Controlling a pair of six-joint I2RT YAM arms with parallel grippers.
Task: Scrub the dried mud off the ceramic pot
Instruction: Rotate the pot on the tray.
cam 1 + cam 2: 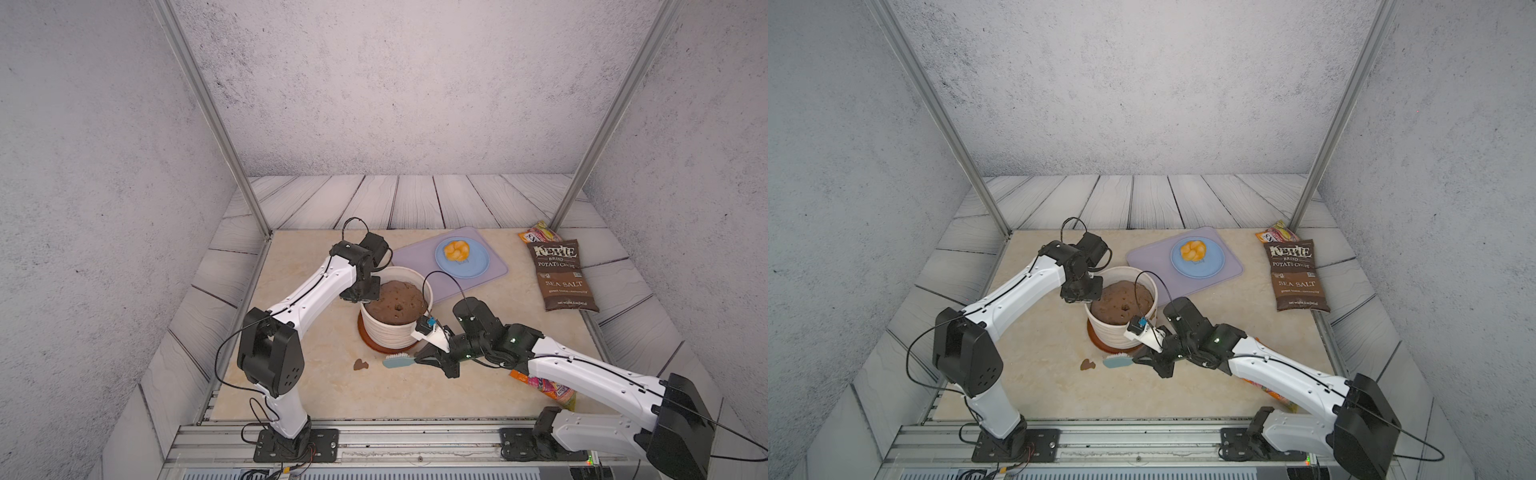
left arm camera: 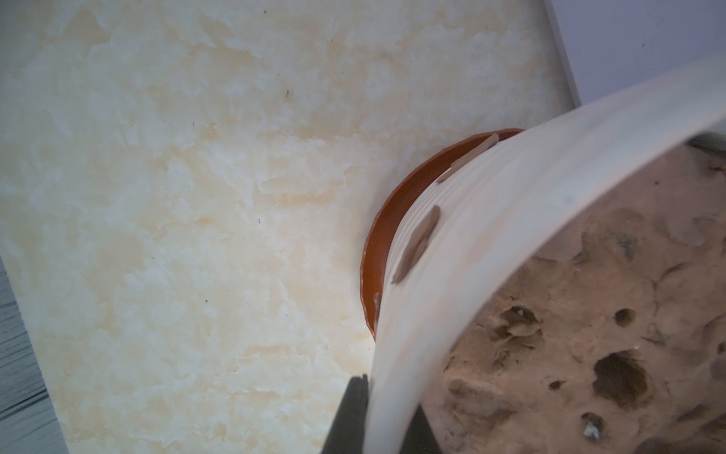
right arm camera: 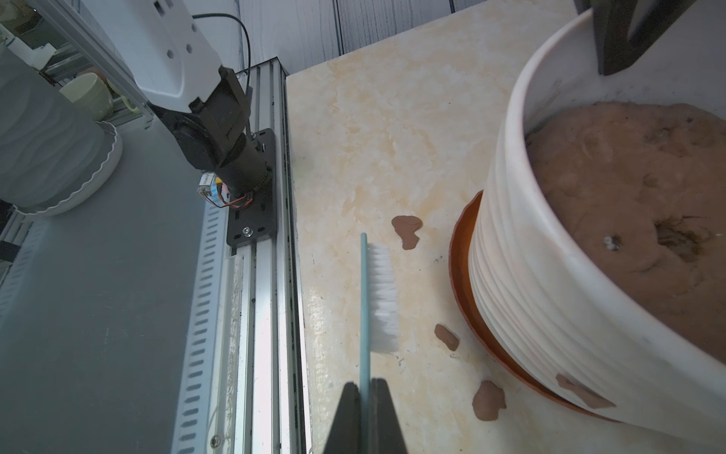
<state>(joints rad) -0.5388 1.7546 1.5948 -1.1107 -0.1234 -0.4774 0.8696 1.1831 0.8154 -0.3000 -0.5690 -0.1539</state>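
Blue-handled brush (image 3: 383,298) sits clenched in the right gripper (image 3: 364,387), bristles facing the pot (image 3: 510,275) but apart from it. Dried mud (image 3: 581,391) clings low on the ribbed wall, just above the saucer (image 3: 463,267) lip; next, probably press the bristles there. Beyond, the left gripper (image 2: 387,408) clamps the far rim, with bare table (image 3: 373,137) alongside.

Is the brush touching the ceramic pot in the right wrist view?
No: the brush, gripped by the right hand, has its bristles apart from the ceramic pot, with tabletop showing between them.
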